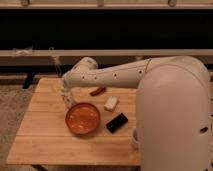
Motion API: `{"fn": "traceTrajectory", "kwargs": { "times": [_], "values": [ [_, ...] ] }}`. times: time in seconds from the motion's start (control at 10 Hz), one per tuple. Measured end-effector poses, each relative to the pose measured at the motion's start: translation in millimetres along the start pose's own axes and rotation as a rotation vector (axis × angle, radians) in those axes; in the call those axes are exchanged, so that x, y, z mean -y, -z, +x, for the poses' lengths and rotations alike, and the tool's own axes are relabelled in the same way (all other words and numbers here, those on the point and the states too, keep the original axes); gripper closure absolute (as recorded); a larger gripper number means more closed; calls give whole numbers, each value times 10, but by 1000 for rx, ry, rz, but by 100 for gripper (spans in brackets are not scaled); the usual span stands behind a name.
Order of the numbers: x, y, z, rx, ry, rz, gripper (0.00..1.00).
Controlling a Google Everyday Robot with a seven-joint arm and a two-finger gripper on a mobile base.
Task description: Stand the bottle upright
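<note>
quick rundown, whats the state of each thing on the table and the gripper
gripper: low over the table's back left, just behind the orange bowl
bottle: at the gripper, pose unclear
orange bowl: upright, empty
white block: lying flat
black object: lying flat
red object: lying flat

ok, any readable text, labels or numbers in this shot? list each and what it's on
None can be read.
bottle: sits at the gripper, left of the orange bowl; any label print is too blurred to read.
white block: no marking visible.
black object: no marking visible.
robot arm: only dark dots along its shell, no lettering.
</note>
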Motion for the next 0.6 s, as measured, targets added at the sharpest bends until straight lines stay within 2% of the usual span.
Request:
{"fn": "traceTrajectory", "kwargs": {
  "times": [0.6],
  "values": [
    [-16,19,2,2,-3,-1,20]
  ]
}}
